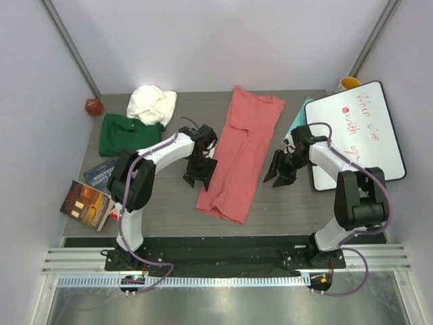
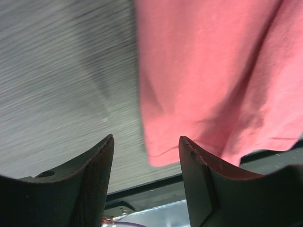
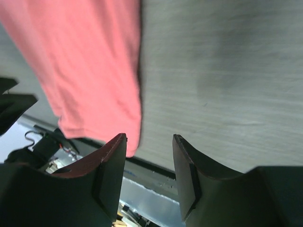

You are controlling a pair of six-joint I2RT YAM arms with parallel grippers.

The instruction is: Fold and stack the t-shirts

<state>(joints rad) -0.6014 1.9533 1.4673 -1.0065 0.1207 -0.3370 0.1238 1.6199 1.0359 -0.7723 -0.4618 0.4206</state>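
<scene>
1. Salmon-pink t-shirt point(image 1: 242, 152): lies mid-table as a long narrow strip, apparently folded lengthwise. It runs from the far side toward the near edge, between the two grippers.
2. Left gripper point(image 1: 197, 172): just beside the strip's left edge, claw spread, nothing between the fingers.
3. Right gripper point(image 1: 281, 169): just beside the strip's right edge, claw likewise spread and empty.
4. Dark green t-shirt point(image 1: 122, 135) and cream-white t-shirt point(image 1: 152, 103): at the far left, the green one close beside the left arm. The cream one is crumpled and overlaps the green one's far edge.
5. Step in hand, as judged: the lengthwise fold looks finished and the cloth is let go. The next move probably calls for pinching one end at both edges and carrying it over for a crosswise fold.
6. View differences: only the overhead view shows the full strip and the other two shirts. The wrist views alone settle the empty gaps between the fingers, and each shows the strip's near end close to the table's front edge.
</scene>
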